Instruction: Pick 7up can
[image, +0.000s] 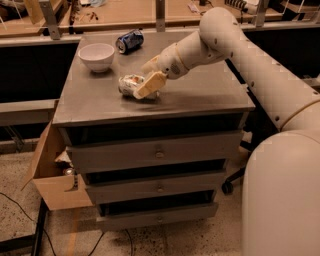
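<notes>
I am looking at a grey metal table (200, 95) with three drawers stacked in its front, each with a small knob in the middle. The top is dull and bare apart from three things: one white bowl (97, 56) near the far left corner, one dark blue can (129, 41) lying on its side at the far edge, and the 7up can (129, 84), also lying on its side, a little left of the middle and just in front of the bowl. That makes two cans and one bowl.

My arm (235, 55) reaches in from the right, bent at the elbow, and the pincer (144, 80) sits right at the 7up can, on the can's right end, low over the table top. I cannot tell whether the pincer is clamped on the can or only set around it; the can rests on the table.

Behind the table runs a wooden bench (125, 12) with upright posts and some clutter on it. One open cardboard box (52, 180) stands on the floor against the table's left side. The floor (150, 242) is speckled, and dark cables (20, 215) trail across it at the lower left. A chair caster (227, 187) shows at the table's right.
</notes>
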